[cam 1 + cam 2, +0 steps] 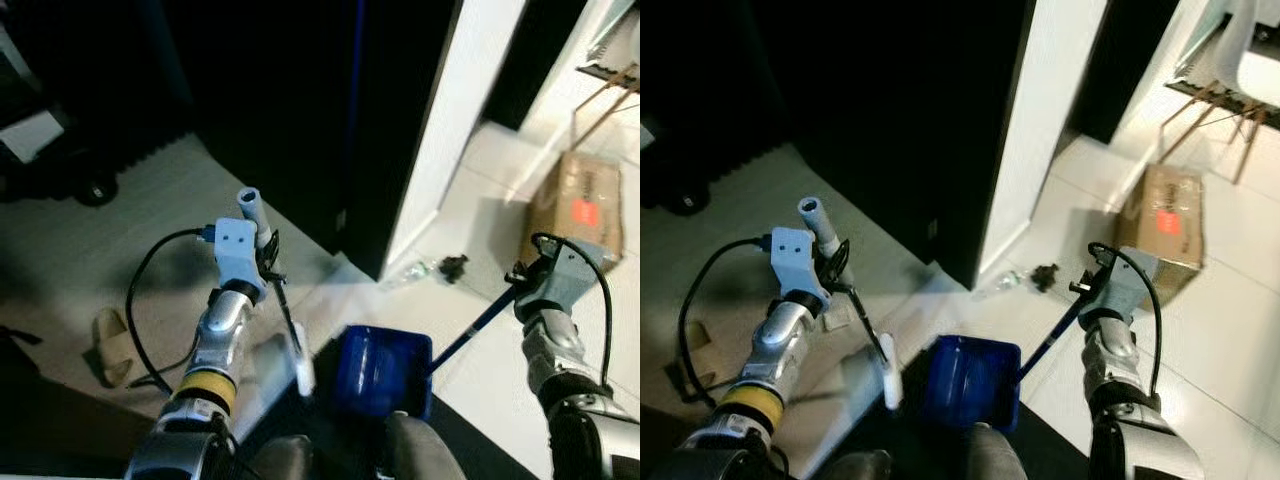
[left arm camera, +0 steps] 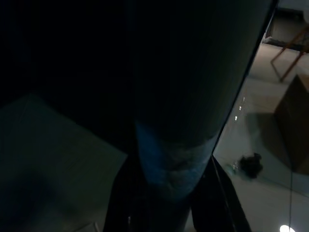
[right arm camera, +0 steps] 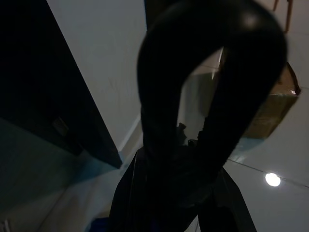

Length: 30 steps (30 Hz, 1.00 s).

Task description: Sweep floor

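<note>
I see the cardboard box (image 1: 1164,228) at two o'clock, untouched. My blue dustpan (image 1: 380,372) sits at six on the floor, its long handle clamped in my right hand (image 1: 527,277); my left hand (image 1: 268,262) is closed around the brush (image 1: 872,340) handle. Dark debris (image 1: 1045,274) (and a clear scrap beside it) lies unswept at one o'clock, so I judge sweeping barely begun.

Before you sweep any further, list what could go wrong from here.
1. The dark debris and the clear plastic scrap lie by the white door frame, well ahead of the blue dustpan; a hard stroke could scatter them toward the cardboard box.
2. The black cable loops beside the left tool and could snag the brush.
3. The slipper lies near the left arm's sweep path.
</note>
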Available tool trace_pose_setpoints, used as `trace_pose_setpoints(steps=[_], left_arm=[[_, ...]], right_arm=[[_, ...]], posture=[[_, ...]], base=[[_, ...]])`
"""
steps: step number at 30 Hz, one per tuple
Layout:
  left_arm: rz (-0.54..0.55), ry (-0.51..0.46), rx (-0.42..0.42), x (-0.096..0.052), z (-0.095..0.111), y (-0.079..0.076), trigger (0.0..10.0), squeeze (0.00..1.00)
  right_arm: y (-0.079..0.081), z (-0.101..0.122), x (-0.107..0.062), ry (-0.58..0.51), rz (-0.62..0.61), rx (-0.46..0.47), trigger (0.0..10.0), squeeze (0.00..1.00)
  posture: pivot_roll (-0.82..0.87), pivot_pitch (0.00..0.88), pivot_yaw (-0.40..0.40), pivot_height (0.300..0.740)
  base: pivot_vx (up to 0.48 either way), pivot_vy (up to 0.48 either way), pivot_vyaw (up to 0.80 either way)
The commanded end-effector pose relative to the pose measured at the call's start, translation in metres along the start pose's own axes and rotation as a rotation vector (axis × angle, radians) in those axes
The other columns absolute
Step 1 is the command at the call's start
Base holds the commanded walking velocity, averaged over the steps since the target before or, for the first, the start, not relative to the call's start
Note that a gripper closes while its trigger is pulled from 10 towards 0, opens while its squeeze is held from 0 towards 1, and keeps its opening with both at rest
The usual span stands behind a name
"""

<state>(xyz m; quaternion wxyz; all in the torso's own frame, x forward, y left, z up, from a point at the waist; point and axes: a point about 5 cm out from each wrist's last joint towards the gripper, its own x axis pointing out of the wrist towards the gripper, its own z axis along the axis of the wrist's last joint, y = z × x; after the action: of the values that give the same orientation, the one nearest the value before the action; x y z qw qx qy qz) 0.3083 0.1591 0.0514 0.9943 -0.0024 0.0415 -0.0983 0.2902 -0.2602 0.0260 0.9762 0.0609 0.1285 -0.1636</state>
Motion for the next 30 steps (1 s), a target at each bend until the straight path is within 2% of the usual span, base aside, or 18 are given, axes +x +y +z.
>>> trace_pose_setpoints(steps=[1, 19, 21, 30], left_arm=[[-0.003, -0.02, 0.004, 0.0, 0.003, 0.001, 10.0, 0.0], [-0.005, -0.012, 0.048, 0.002, 0.005, 0.004, 10.0, 0.0], [-0.01, -0.009, 0.05, 0.002, 0.005, 0.003, 10.0, 0.0], [-0.03, -0.009, 0.063, 0.003, 0.005, 0.001, 10.0, 0.0]], right_arm=[[0.001, 0.009, 0.003, -0.035, -0.002, 0.003, 10.0, 0.0], [0.004, 0.0, -0.001, -0.023, -0.001, 0.03, 10.0, 0.0], [0.002, -0.001, -0.002, -0.02, -0.008, 0.03, 10.0, 0.0], [-0.001, -0.002, -0.003, -0.023, -0.02, 0.032, 10.0, 0.0]], posture=[[0.04, 0.0, -0.018, 0.74], [0.04, 0.0, -0.009, 0.74], [0.04, 0.0, -0.009, 0.74], [0.04, 0.0, -0.006, 0.74]], base=[[0.296, 0.0, 0.0], [0.0, 0.0, 0.0], [0.0, 0.0, -0.8], [0.0, 0.466, -0.71]])
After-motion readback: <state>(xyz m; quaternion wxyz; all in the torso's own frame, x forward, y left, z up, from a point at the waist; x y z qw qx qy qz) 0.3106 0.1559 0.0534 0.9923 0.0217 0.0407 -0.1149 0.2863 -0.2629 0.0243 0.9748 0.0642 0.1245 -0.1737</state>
